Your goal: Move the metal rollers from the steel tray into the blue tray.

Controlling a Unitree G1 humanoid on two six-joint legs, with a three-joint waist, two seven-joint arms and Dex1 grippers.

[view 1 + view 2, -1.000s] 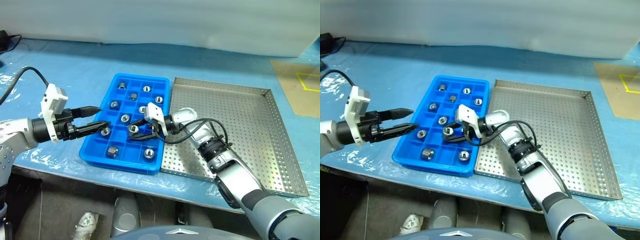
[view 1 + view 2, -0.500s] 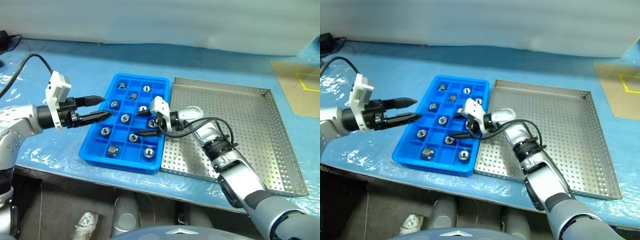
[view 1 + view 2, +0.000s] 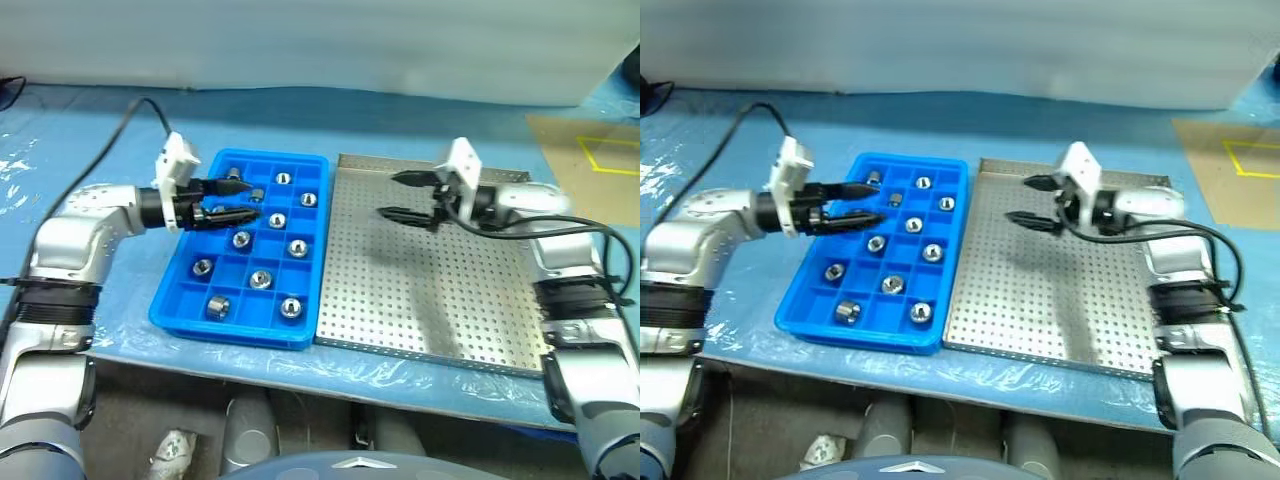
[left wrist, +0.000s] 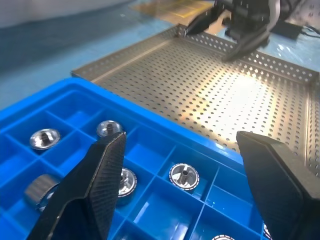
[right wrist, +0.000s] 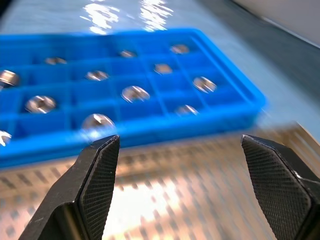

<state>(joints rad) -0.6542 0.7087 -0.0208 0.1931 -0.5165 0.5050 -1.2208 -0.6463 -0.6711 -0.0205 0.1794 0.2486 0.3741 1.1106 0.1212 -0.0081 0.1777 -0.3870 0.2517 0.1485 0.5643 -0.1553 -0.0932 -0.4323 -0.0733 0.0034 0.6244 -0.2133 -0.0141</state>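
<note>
The blue tray (image 3: 180, 300) lies left of the steel tray (image 3: 440, 280). Several metal rollers (image 3: 297, 247) sit in its compartments, one to a cell; all the rollers I see are in there. My left gripper (image 3: 243, 199) hovers open over the tray's far left cells, pointing right, with nothing between its fingers. In the left wrist view, rollers (image 4: 183, 176) lie just below its fingertips (image 4: 111, 150). My right gripper (image 3: 388, 195) hangs open and empty above the steel tray's far part, pointing left toward the blue tray (image 5: 150, 125).
Both trays rest on a table covered in blue plastic sheet (image 3: 90, 160). A brown board with yellow tape (image 3: 590, 150) lies at the far right. A black cable (image 3: 130, 110) loops up from my left arm. The table's front edge runs just below the trays.
My right gripper has left the blue tray's near cells and swung right and up over the steel tray, open and empty. My left gripper moved in over the blue tray. The camera shifted.
</note>
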